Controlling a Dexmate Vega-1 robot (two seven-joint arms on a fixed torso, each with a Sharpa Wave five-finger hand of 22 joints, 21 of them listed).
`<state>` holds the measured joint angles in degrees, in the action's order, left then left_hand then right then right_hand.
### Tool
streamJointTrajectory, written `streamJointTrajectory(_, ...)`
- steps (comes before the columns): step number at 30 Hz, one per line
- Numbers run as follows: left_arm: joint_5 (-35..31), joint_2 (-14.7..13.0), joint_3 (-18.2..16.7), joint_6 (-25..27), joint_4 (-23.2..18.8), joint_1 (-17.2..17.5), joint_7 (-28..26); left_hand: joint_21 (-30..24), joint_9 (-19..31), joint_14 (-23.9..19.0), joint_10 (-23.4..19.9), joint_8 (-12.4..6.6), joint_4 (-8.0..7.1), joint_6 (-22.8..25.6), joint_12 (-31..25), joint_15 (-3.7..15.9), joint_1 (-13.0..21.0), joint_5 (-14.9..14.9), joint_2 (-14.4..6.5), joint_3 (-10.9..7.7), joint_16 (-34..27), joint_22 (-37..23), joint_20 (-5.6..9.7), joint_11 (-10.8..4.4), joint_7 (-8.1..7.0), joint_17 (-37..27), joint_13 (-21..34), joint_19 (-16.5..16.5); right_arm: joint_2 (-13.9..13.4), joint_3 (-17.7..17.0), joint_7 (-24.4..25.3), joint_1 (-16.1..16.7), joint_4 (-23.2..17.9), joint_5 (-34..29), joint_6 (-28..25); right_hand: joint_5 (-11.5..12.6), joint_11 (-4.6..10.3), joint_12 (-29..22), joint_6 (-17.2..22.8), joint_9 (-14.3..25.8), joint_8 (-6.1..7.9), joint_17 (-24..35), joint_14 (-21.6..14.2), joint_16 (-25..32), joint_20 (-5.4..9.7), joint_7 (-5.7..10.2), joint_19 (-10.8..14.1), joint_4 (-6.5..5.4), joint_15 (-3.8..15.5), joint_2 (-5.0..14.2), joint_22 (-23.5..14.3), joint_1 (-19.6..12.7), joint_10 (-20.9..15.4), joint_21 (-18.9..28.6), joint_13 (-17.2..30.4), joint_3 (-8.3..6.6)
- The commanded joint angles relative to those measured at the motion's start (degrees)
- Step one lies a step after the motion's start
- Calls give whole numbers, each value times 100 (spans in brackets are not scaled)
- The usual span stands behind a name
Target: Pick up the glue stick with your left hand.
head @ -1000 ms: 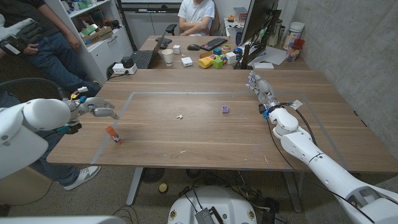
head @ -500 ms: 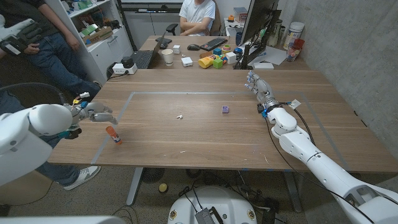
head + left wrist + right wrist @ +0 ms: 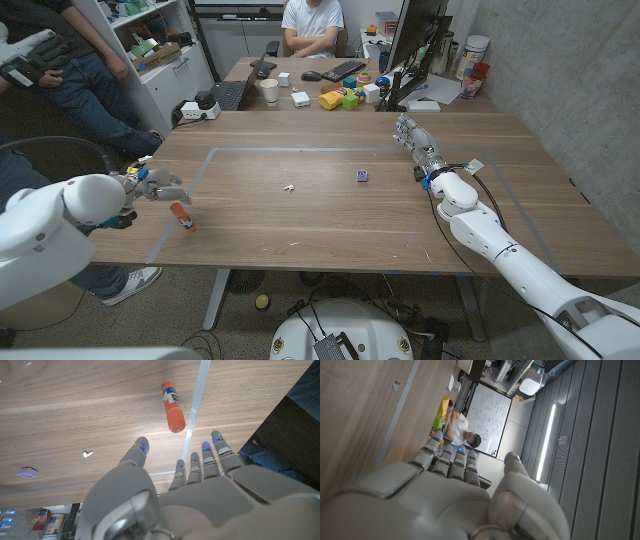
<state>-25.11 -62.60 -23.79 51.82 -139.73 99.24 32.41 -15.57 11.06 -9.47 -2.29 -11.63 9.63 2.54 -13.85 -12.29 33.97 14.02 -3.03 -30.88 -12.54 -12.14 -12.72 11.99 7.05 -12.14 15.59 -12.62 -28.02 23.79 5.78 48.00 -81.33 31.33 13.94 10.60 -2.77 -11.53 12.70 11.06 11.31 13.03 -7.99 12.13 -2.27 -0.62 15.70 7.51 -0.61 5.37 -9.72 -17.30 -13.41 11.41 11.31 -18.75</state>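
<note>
The glue stick [image 3: 182,217] lies on the wooden table near its left front corner, orange with a white label; it also shows in the left wrist view [image 3: 172,404] beside a pale tape line. My left hand [image 3: 152,185] hovers just behind and to the left of it, fingers spread, holding nothing. In the left wrist view the left hand [image 3: 190,480] has its fingertips [image 3: 216,438] short of the stick, with a gap of bare wood between. My right hand [image 3: 417,141] stands at the table's right side, fingers extended and empty; the right wrist view shows it [image 3: 450,490] over bare wood.
A small purple cube [image 3: 362,176] and a tiny white scrap [image 3: 288,186] lie mid-table. A tape rectangle [image 3: 300,150] marks the work area. The far desk holds a keyboard, cup [image 3: 269,91] and coloured blocks [image 3: 340,98]. People stand at left and sit behind. The table's left edge is close to the stick.
My left hand has moved forward and slightly right toward the glue stick, and the arm has swung in with it. The stick and my right hand have not moved.
</note>
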Motion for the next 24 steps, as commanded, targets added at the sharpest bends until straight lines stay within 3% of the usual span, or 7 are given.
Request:
streamJointTrajectory(1,224,-234,160,242,13,-35,58,-65,22,-26,47,5,-13,-61,-40,-29,72,25,23,37,-45,-19,1,35,104,-30,35,-142,-6,20,-33,-56,16,11,-66,23,23,-7,41,8,36,19,-27,38,-31,39,31,15,26,10,-13,-25,-19,-28,12,4)
streamJointTrajectory(8,328,-399,104,357,17,55,159,-109,23,-18,113,1,-14,-91,-26,-30,81,21,43,75,-33,-20,0,37,116,-30,49,-281,35,37,-54,-98,92,28,-70,24,6,-7,39,9,34,15,-27,38,-45,48,32,18,24,7,-13,-25,-22,-29,12,8)
streamJointTrajectory(24,649,-398,152,539,54,87,-65,-125,23,7,153,-34,-20,-26,-21,-32,88,16,58,113,-14,-5,-3,38,143,-30,61,-376,54,77,-70,-131,152,37,-139,26,12,-9,39,9,31,10,-31,41,-64,42,32,20,17,9,-14,-26,-27,-30,12,14)
